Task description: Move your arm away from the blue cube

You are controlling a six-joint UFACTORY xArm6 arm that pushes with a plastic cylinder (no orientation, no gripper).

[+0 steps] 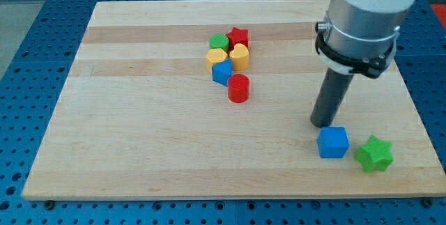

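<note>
No fingers fitted, so no grasp state applies; rod ends in my tip (322, 123) on worktop (139, 155); blue cube (333, 142) seen just below tip, slightly toward view's right, near or touching, contact not discernible; green star block (374, 153) found further right of cube; mixed cluster of blocks (230, 58) lies well apart toward view's upper left; retreat judged not yet done; whole move away remains.

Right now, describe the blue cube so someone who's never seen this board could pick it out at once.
Start at the wooden board and go to its corner at the view's bottom right, away from the cluster of blocks near the middle. Two blocks sit there alone: the blue cube lies just below my tip, with a green star on its right. It is the square-faced blue one; the other blue block sits in the cluster.
</note>
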